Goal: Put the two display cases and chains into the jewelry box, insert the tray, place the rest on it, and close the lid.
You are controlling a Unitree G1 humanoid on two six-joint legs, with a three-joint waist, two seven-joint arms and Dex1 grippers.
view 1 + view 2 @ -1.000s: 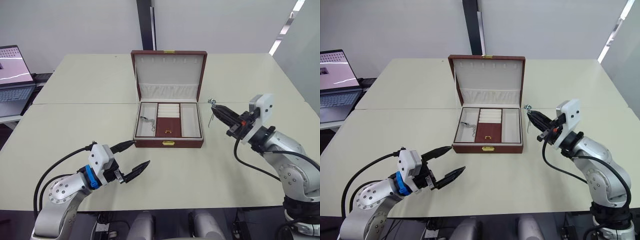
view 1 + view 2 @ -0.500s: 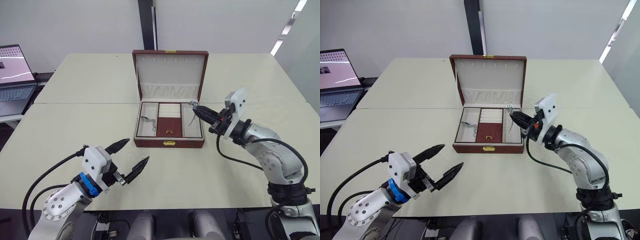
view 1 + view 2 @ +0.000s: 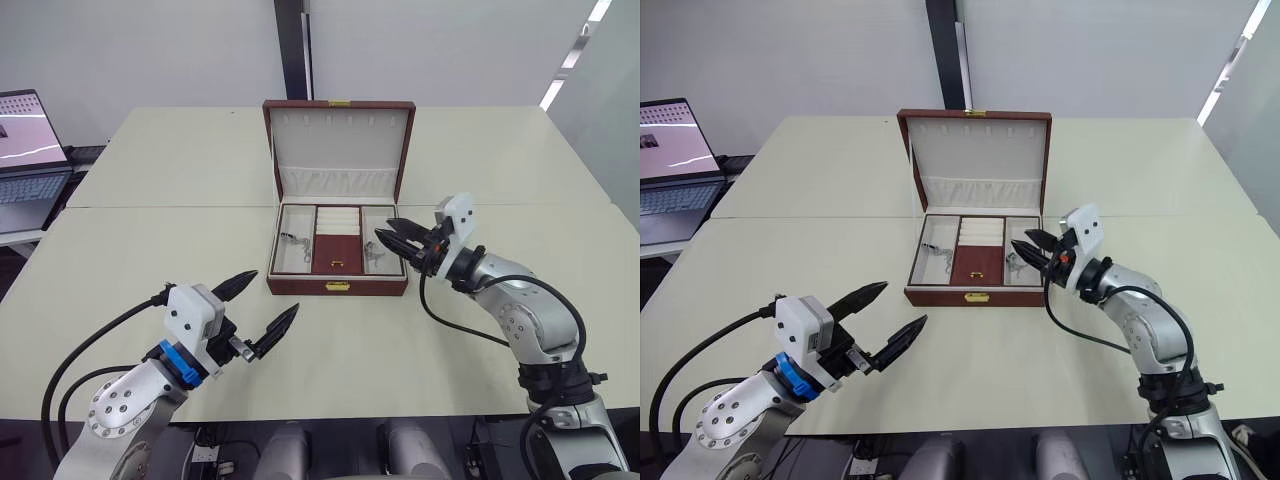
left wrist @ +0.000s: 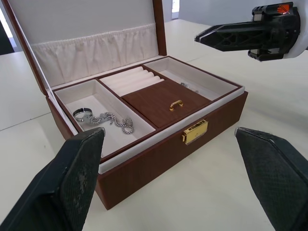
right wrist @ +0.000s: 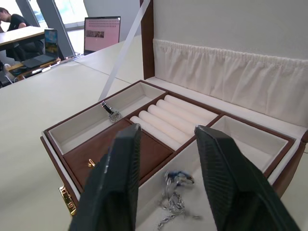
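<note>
Nearly there! Tray [image 4: 161,98] already seated in the jewelry box [image 3: 338,285] at mid-table, one chain [image 4: 108,119] in its left compartment, another chain [image 5: 174,199] lying loose in the right one. Right gripper [image 3: 388,236] partly open and empty just above that compartment; left gripper [image 3: 260,305] gaping, idle near the front. Display cases presumably underneath. Only lid [image 3: 338,148] left, upright, waiting to be shut.

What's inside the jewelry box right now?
The tray sits in the jewelry box. One chain lies in its left compartment, another chain in its right. Anything under the tray is hidden.
</note>
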